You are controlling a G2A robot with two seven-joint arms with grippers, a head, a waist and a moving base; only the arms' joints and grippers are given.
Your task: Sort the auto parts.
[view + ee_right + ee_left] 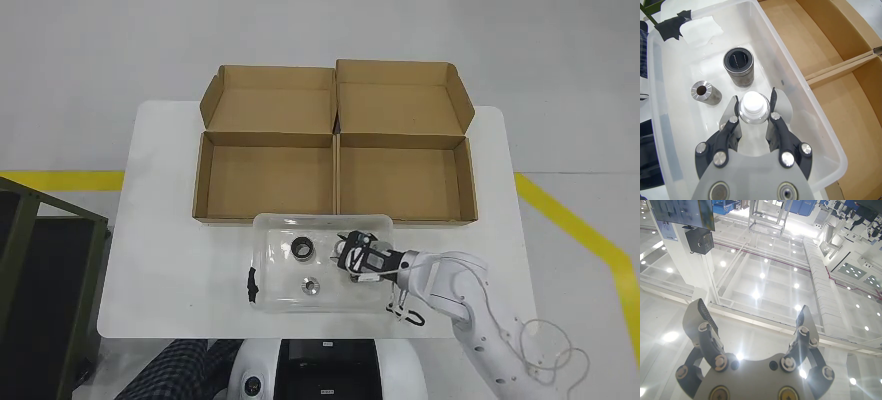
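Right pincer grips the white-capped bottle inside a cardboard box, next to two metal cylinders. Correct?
No, not a cardboard box: the right wrist view shows the right pincer gripping the white-capped bottle inside the clear plastic bin, next to two metal cylinders.

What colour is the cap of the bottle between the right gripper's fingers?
White cap on a clear bottle; the right wrist view shows it best.
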